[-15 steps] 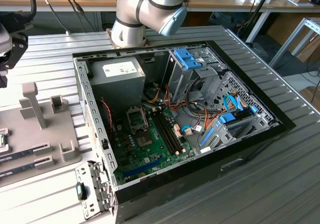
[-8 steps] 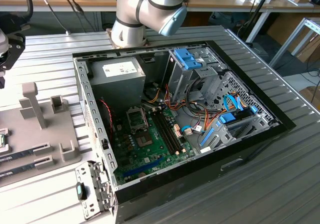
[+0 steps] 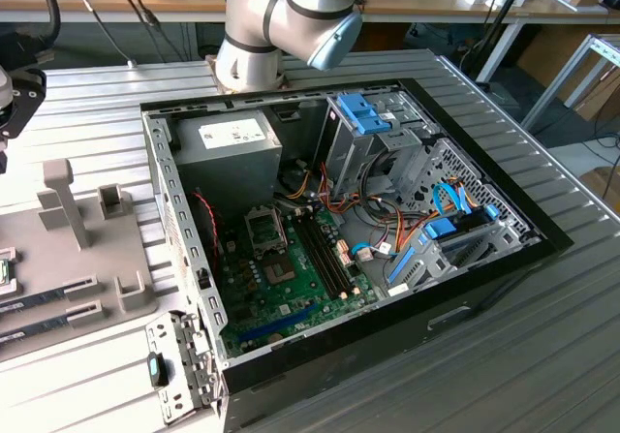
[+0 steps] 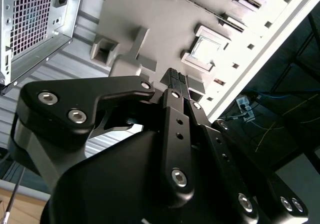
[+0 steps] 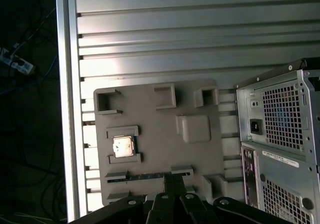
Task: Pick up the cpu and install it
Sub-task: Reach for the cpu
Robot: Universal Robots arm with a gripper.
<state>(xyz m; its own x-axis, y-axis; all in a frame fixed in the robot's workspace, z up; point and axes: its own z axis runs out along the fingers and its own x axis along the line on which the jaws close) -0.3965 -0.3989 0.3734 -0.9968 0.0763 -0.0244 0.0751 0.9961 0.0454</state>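
Note:
The cpu [image 5: 123, 146] is a small silvery square with a thin green rim. It lies flat in a raised holder on the grey fixture plate [image 5: 150, 119]. The second wrist view shows the cpu [image 4: 207, 48] in the same holder. My gripper [image 5: 173, 183] hovers above the plate, off to one side of the cpu and apart from it. Its black fingers [image 4: 175, 77] are pressed together with nothing between them. Inside the open computer case [image 3: 184, 249], the square cpu socket [image 3: 263, 226] sits on the green motherboard [image 3: 320, 293], with no chip in it.
The grey fixture plate [image 3: 92, 259] lies on the slatted metal table at the exterior view's left, with upright posts [image 3: 60, 201] and memory sticks [image 3: 53, 293] in slots. The grey power-supply box [image 3: 228, 152] and drive cages [image 3: 387, 133] crowd the case. The arm's base [image 3: 252, 55] stands behind the case.

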